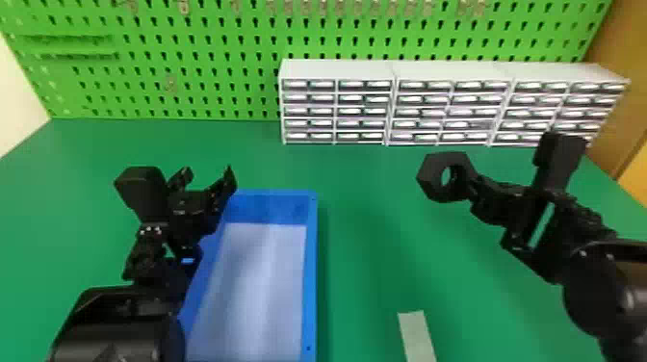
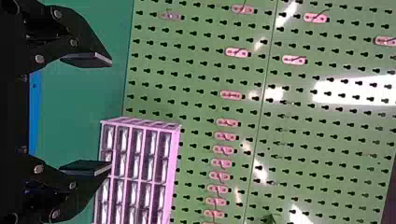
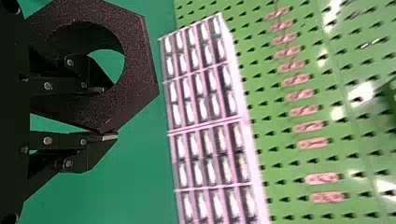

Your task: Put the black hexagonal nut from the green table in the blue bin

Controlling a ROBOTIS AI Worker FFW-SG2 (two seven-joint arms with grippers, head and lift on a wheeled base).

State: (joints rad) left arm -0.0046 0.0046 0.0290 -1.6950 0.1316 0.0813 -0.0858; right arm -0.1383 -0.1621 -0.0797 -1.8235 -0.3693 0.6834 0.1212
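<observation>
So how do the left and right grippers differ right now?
The left gripper is open and empty, while the right gripper is closed on the black hexagonal nut. The left gripper is by the left side of the blue bin; the right gripper is over the green table, to the bin's right. Both are black.

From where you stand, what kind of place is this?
Probably a workshop or robot lab bench: a green pegboard, white drawer cabinets and a green table show it.
</observation>
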